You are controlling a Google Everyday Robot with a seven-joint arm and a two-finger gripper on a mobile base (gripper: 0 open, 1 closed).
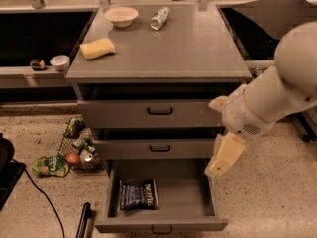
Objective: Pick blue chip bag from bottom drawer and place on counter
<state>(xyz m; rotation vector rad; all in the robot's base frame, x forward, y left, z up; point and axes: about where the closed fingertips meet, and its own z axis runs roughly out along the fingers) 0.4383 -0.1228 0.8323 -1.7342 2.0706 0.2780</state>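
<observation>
Hanging gripper [225, 155] near bottom drawer [184, 195]

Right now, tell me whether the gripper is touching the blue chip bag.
Apart. Camera view: the gripper hangs over the right edge of the bottom drawer, bare drawer bottom between it and the blue chip bag.

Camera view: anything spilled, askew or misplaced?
A green bag lies on the floor left of the cabinet, beside a wire basket. A silver can lies on its side on the counter. The gripper hangs at the right edge of the bottom drawer.
</observation>
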